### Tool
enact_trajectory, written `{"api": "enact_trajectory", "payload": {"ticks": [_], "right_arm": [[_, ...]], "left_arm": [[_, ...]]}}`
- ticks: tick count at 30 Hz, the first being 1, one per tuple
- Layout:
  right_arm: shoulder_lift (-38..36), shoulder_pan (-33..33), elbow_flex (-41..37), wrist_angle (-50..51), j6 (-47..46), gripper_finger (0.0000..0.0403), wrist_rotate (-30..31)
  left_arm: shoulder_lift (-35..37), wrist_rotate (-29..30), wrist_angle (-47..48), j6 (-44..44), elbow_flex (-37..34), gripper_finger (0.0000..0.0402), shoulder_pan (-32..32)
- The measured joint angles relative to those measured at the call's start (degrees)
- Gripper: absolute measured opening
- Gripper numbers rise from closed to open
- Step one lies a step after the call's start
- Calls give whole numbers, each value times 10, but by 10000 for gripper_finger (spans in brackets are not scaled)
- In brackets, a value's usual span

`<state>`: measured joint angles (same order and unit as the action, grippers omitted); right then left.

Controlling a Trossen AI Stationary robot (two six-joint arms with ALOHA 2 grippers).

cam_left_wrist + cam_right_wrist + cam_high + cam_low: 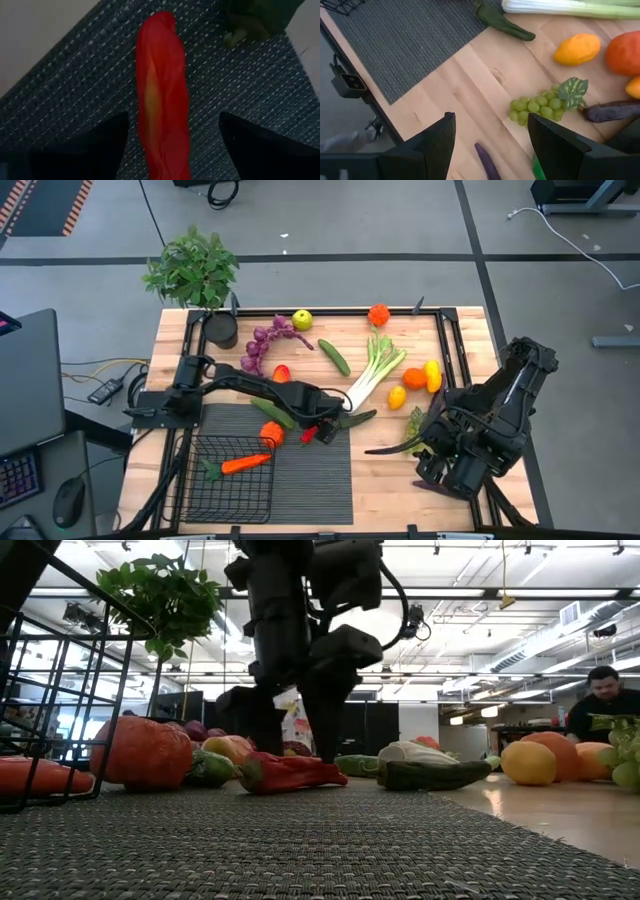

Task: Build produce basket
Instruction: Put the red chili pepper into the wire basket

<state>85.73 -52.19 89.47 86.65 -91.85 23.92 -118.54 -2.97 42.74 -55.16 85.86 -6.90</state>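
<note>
Left gripper sits low over the dark ribbed mat, near table centre, fingers spread apart on either side of a long red pepper that lies flat on the mat between them; contact with the pepper can't be told. In the low view the same pepper lies on the mat right under the dark gripper body.

Basket is at about 7 o'clock on the table, on the mat's left part, holding one carrot. An orange-red tomato-like piece lies at the basket's 1 o'clock corner.

Rest of the produce is scattered across the far half: purple grapes and green apple at 11–12 o'clock, cucumber and leek near centre, an orange-red fruit at 12 o'clock, orange and lemon toward 2 o'clock. Potted plant stands at the 11 o'clock corner.

Right gripper waits at about 4 o'clock, fingers apart and empty, over bare wood next to green grapes.
</note>
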Motion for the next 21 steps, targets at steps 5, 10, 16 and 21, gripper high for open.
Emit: {"api": "enact_trajectory", "payload": {"ticks": [5,10,16,21], "right_arm": [[0,-18,0,21,-51,252,18],[0,-23,0,34,-101,252,42],[3,-23,-2,32,-105,252,67],[3,-8,-23,33,-99,252,77]], "left_arm": [[-18,4,-19,2,0,306,-5],[-21,1,-10,9,1,256,-15],[-12,-50,-5,7,-1,145,-25],[25,-66,-10,18,0,87,-33]]}}
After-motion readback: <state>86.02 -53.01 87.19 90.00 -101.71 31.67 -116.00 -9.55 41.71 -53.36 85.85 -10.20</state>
